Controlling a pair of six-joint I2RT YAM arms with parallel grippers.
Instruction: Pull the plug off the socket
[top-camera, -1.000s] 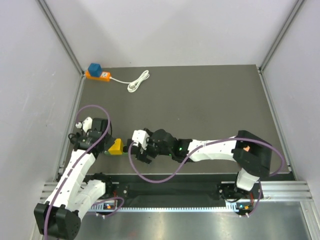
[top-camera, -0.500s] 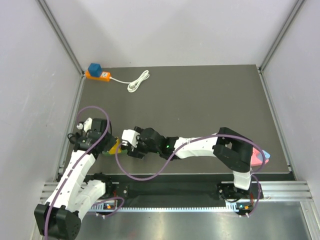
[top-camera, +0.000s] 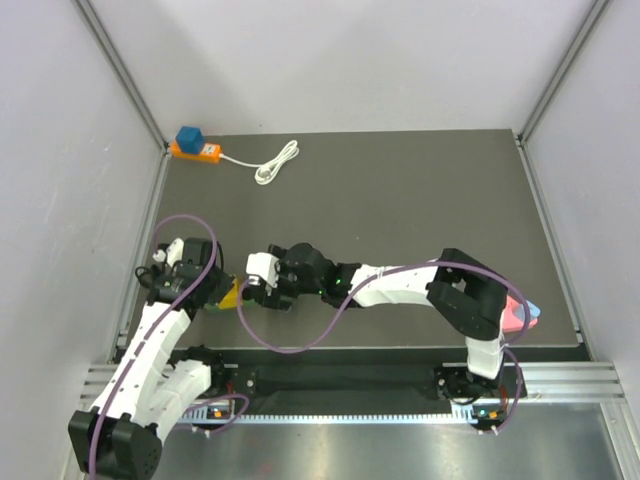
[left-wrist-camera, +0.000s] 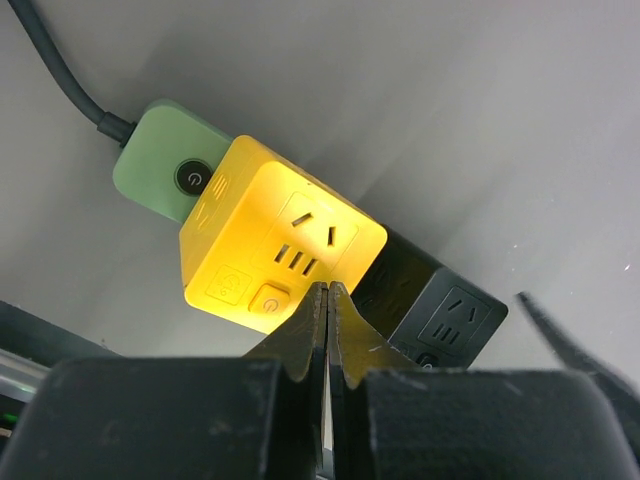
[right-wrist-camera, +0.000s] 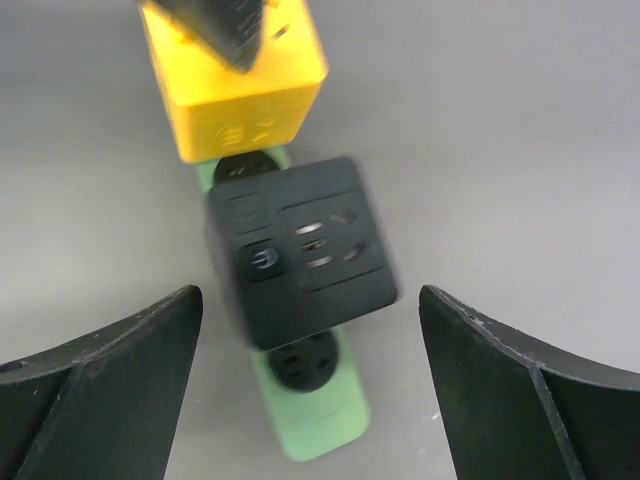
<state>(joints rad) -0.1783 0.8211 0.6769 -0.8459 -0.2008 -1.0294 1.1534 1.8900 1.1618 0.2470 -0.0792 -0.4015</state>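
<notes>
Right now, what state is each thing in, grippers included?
left gripper: shut, tips over the yellow cube
right gripper: open, fingers either side of black cube
yellow cube: seated on green strip
black cube: seated on green strip
blue cube: seated on orange strip
white cord: coiled

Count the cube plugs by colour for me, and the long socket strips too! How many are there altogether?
yellow cube plug: 1
black cube plug: 1
blue cube plug: 1
green socket strip: 1
orange socket strip: 1
Total: 5
</notes>
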